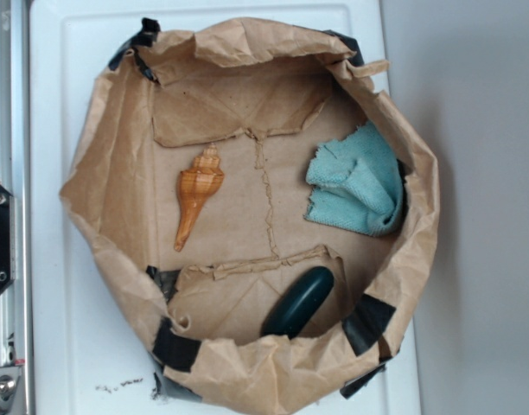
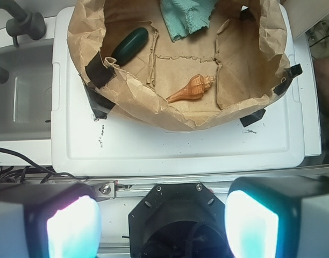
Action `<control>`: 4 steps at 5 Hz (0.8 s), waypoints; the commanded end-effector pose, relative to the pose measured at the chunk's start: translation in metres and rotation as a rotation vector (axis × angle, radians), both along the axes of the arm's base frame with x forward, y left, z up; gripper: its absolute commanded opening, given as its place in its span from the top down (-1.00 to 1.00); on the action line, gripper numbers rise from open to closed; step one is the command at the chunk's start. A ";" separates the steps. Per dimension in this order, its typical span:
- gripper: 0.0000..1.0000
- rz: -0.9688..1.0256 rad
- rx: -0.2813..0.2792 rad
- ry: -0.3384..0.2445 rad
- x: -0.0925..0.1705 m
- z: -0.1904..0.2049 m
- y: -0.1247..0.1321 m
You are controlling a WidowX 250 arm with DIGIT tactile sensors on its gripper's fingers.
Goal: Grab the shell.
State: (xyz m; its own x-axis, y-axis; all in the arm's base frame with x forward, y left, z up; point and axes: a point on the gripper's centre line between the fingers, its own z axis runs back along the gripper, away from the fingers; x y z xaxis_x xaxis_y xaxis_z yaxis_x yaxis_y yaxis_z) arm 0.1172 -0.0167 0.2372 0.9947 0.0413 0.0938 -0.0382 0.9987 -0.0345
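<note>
I see the ridged, striped orange-tan spiral shell (image 1: 197, 194) lying flat on the left of the floor of the crumpled brown paper bag (image 1: 113, 156), its long pointed tail partly hidden behind the bag's folded rim in the wrist view. With it in the bag lie a dark green oval object (image 1: 299, 303) and a rumpled teal cloth (image 1: 358, 180), cut off at the wrist view's top. My gripper (image 2: 162, 223) hangs wide open and empty over the metal rail and black mount, well short of the bag, its pads (image 2: 73, 228) glaring.
</note>
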 end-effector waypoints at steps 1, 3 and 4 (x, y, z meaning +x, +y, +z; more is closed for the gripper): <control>-1.00 0.000 0.000 0.000 0.000 0.000 0.000; -1.00 0.190 -0.025 0.005 0.077 -0.014 -0.022; -1.00 0.363 -0.054 -0.068 0.104 -0.019 -0.021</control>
State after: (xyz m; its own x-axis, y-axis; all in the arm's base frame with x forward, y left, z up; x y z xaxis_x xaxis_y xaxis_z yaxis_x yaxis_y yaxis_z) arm 0.2151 -0.0378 0.2026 0.9110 0.3996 0.1019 -0.3941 0.9164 -0.0706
